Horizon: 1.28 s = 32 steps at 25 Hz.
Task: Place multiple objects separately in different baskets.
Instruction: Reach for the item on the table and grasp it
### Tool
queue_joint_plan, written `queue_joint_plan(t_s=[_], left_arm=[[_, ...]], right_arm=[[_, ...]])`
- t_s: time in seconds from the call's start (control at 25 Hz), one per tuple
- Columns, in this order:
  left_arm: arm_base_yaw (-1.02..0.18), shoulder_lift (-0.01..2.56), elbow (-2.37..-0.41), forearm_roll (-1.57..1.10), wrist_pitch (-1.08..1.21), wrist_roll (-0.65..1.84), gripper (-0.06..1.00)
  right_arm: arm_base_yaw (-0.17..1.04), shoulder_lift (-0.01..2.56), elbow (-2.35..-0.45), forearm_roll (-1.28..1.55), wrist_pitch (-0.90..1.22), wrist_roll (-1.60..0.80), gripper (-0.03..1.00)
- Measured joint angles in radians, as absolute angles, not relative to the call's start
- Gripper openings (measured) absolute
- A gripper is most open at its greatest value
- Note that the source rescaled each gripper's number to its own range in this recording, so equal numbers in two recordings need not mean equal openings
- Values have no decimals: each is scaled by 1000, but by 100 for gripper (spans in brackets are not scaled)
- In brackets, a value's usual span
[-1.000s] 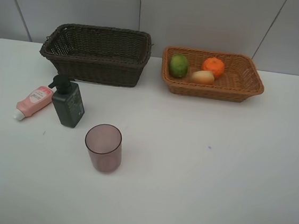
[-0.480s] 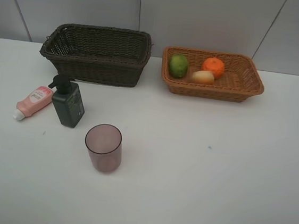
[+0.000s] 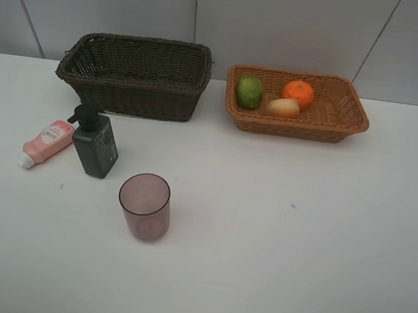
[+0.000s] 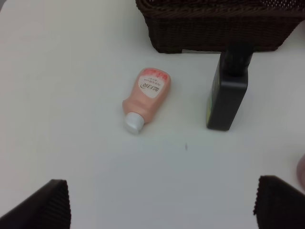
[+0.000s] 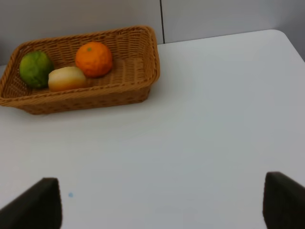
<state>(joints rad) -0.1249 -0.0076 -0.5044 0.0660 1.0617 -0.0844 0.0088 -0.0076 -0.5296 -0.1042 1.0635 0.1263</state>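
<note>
Overhead view of a white table (image 3: 296,248) backed by grey wall panels (image 3: 283,22).

At the far edge two wicker baskets stand side by side, apart from each other: a deeper dark brown basket (image 3: 136,98) on the left and a shallower light tan basket (image 3: 301,129) on the right. The tan basket holds three fruits at its left end. A green lime (image 3: 250,91) is nearest the end wall, an orange (image 3: 299,93) is further right, and a pale peach-like fruit (image 3: 284,107) lies between and in front of them, touching or nearly touching both.

The other three objects rest on the table in front of the dark brown basket. A dark green pump bottle (image 3: 96,145) stands upright near the basket's front wall. A pink tube (image 3: 47,141) lies flat just beside the bottle's left, with its white cap pointing away from the basket. A translucent pinkish cup (image 3: 145,206) stands upright, mouth up, nearer the camera and to the right of the bottle.

Neither arm appears in the overhead view. The left gripper (image 4: 161,205) hangs well short of the tube and bottle, facing them, its fingers (image 4: 45,207) spread wide over bare table. The right gripper (image 5: 161,202) faces the tan basket with its fingers (image 5: 35,202) likewise well apart, grasping nothing.
</note>
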Motion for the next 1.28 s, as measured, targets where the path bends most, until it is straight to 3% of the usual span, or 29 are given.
queue_joint_plan(t_s=[1.28], left_arm=[[-125, -8, -504, 67, 1062, -84, 99]], right_arm=[[9, -8, -530, -104, 1063, 126, 81]])
